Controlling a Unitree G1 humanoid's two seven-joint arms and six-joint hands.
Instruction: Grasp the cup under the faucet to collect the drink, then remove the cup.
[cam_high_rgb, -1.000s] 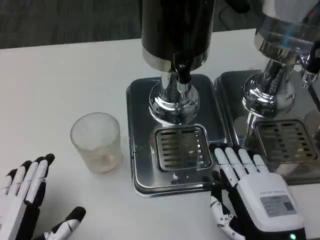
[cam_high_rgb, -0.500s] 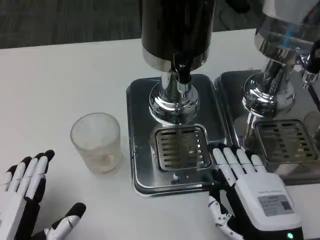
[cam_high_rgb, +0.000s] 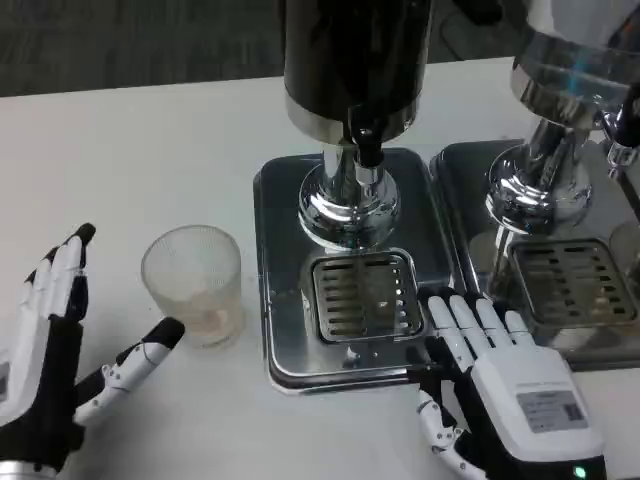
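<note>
- While the cup (cam_high_rgb: 193, 283) stands upright on the white table (cam_high_rgb: 150, 150), it's left of the drip tray (cam_high_rgb: 280, 350) & not under the faucet (cam_high_rgb: 367, 150).
- Cup is clear, ribbed, w/ a faint pale residue at the bottom; nothing holds it.
- Left hand (cam_high_rgb: 50, 360) sits near the cup's left side, fingers spread wide, thumb (cam_high_rgb: 145, 358) reaching toward the cup's base; can't tell if the thumb tip touches the glass.
- Right hand (cam_high_rgb: 505, 385) lies palm down at the front right of the tray, fingers (cam_high_rgb: 470, 322) straight & close together, tips on the tray edge beside the slotted grate (cam_high_rgb: 365, 295); holds nothing.
- Dark drink dispenser (cam_high_rgb: 355, 60) rises on a chrome base (cam_high_rgb: 348, 210) at the back of the tray.
- 2nd dispenser (cam_high_rgb: 570, 70) w/ its own tray (cam_high_rgb: 480, 180) & grate (cam_high_rgb: 575, 282) stands just right of the first.
</note>
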